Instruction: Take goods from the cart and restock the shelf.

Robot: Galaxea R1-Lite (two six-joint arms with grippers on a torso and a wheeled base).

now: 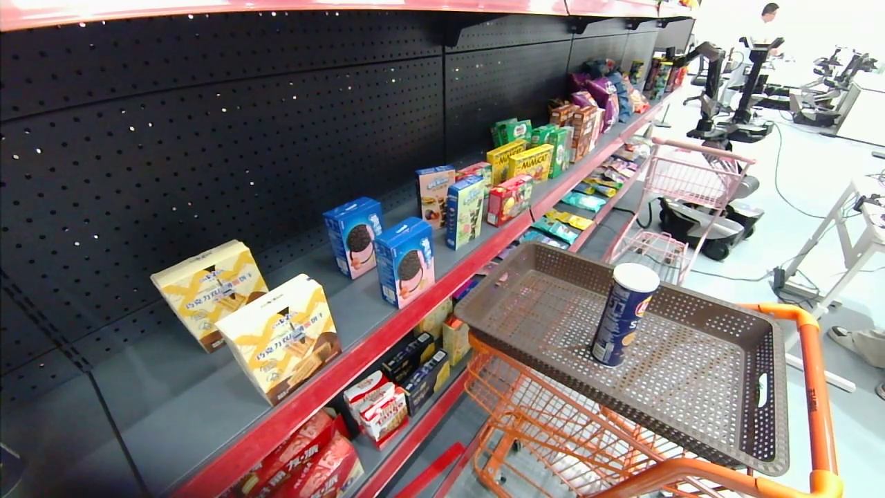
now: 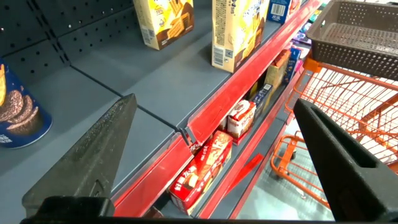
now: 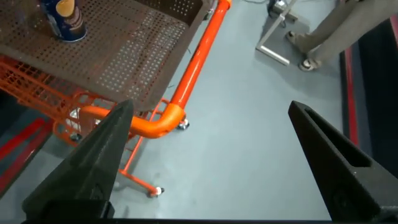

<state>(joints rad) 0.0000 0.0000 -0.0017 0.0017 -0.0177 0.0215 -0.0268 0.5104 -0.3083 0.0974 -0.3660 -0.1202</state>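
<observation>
A blue chip can [image 1: 626,315] stands upright on the brown perforated tray [image 1: 698,387] that lies across the orange cart [image 1: 553,429]. In the right wrist view the same can [image 3: 62,18] is on the tray [image 3: 124,56], and my right gripper [image 3: 210,109] hangs open and empty over the floor beside the cart's handle [image 3: 193,62]. My left gripper [image 2: 214,106] is open and empty above the grey shelf board [image 2: 124,93] and its red front edge [image 2: 205,118]. Another blue can [image 2: 18,112] stands on that board, off to one side of the left gripper.
Cream boxes [image 1: 276,339], blue cookie boxes [image 1: 404,263] and other cartons line the shelf [image 1: 173,394], with bare board between them. Lower shelves hold red packs [image 2: 205,165]. A pink cart [image 1: 691,187] stands farther down the aisle. A person's legs [image 3: 336,37] are near the cart.
</observation>
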